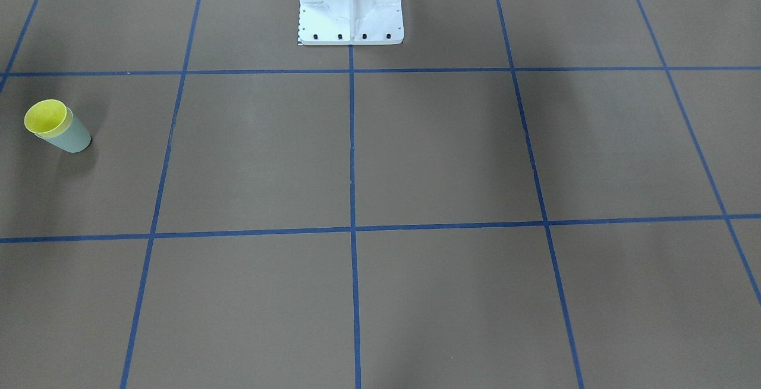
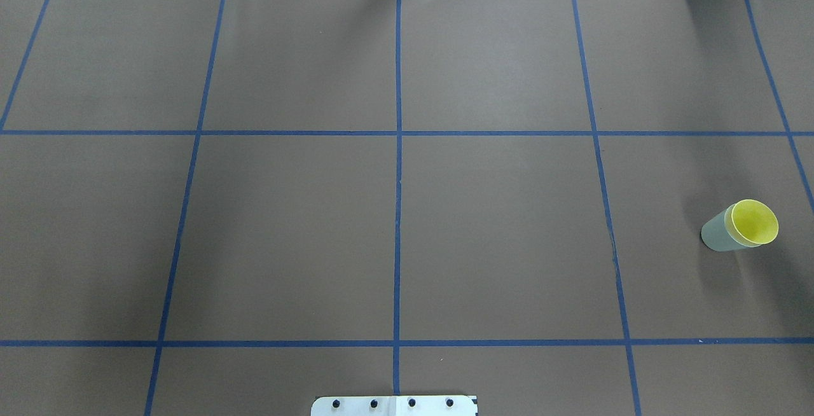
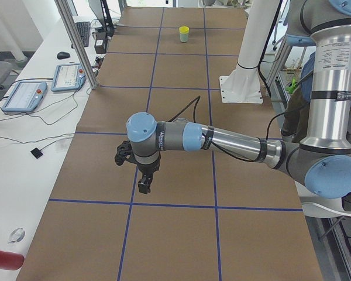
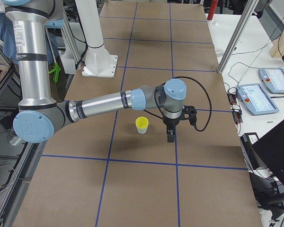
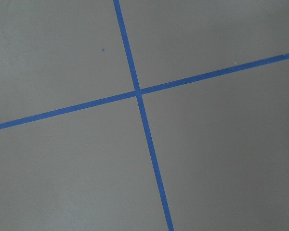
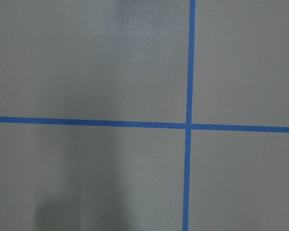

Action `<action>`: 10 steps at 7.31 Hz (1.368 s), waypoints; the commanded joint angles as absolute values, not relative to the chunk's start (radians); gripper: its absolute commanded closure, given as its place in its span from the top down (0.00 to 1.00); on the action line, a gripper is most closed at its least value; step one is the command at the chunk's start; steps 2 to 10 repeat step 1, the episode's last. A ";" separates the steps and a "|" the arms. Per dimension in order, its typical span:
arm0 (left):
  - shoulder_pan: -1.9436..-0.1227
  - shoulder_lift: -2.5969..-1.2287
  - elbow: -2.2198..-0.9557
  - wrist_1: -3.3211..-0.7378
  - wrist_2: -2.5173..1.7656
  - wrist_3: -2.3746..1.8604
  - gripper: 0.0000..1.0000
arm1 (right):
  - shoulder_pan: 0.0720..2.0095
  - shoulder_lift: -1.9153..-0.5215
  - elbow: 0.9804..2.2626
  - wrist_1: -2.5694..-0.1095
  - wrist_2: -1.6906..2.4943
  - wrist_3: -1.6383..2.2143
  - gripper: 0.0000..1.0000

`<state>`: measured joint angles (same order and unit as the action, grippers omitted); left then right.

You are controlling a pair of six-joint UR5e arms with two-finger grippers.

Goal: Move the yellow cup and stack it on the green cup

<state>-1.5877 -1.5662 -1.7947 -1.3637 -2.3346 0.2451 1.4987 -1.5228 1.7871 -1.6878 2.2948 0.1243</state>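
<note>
Two cups already sit as one, and the nearest thing to them is the right gripper point(image 4: 170, 138). Seen from the table's right end, it hangs fingers-down just beside the stack, not touching it. I cannot tell whether its jaws are apart or together: only that side view shows it, and its wrist camera sees just the brown table point(image 6: 86, 62) and blue tape lines point(image 6: 189, 57).

The yellow cup point(image 4: 142, 123) stands upright, mouth up, nested in the green cup point(image 4: 141, 131), so only its rim and inside show above the green wall. The stack rests in the outer grid square on the robot's right. I judge the task done, which would explain the gripper standing clear.

Farther on is the white pedestal point(image 4: 99, 56). Farthest, toward the other end, the left gripper point(image 3: 143, 188) hangs high over bare paper, well apart from the cups and probably parked out of the way. Its jaws cannot be read either.
</note>
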 commanded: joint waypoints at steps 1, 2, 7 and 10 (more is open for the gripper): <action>-1.588 -1.566 -1.795 -1.364 -2.335 0.245 1.00 | 1.499 -1.522 1.787 -1.687 2.293 0.124 1.00; -1.588 -1.566 -1.795 -1.364 -2.335 0.245 1.00 | 1.499 -1.522 1.787 -1.687 2.293 0.124 1.00; -1.588 -1.566 -1.795 -1.364 -2.335 0.245 1.00 | 1.499 -1.522 1.787 -1.687 2.293 0.124 1.00; -1.588 -1.566 -1.795 -1.364 -2.335 0.245 1.00 | 1.499 -1.522 1.787 -1.687 2.293 0.124 1.00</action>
